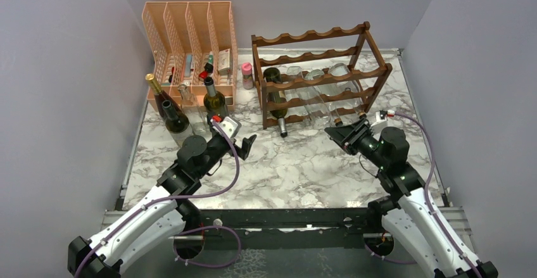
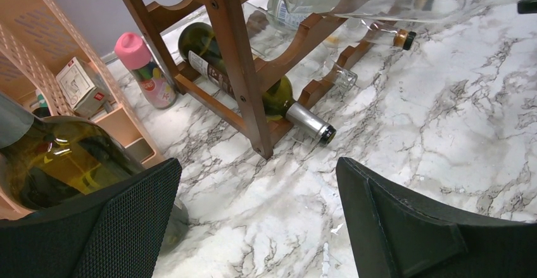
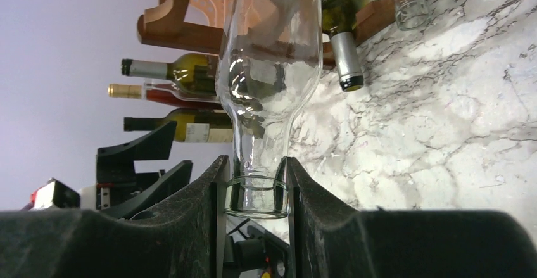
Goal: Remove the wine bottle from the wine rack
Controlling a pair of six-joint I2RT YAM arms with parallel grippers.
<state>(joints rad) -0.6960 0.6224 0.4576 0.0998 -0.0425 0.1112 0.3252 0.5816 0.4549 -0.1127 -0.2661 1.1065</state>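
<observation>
Black fingers of the right gripper are closed on the mouth end of a clear empty glass wine bottle, with 1 finger on each side of the lip ring. The bottle's shoulder and body run away from the gripper into the dark brown wooden wine rack. It is held above the bottles on the lower tier, with its neck projecting from the front.

A dark green wine bottle with a silver capsule lies below it in the rack, toward the left, and other clear bottles lie close alongside. The left gripper hangs above the white marble-patterned table top in front of the rack's left post. Its 2 fingers are spread wide and hold nothing. A peach mesh file organizer and several upright wine bottles stand well to the left.

Step in hand: the grasp appears complete and withdrawal is under way.

Next move:
1. Keep the neck high enough for the body to clear the scalloped front rail.
2. Keep drawing the bottle straight back along its own axis, toward the arm's base.
3. Avoid sideways swing, so that the neighbouring bottles are not struck.

Caution: the hold is on smooth glass at the far end of a long body. The bottle will likely sag or slip if pulled quickly.
</observation>
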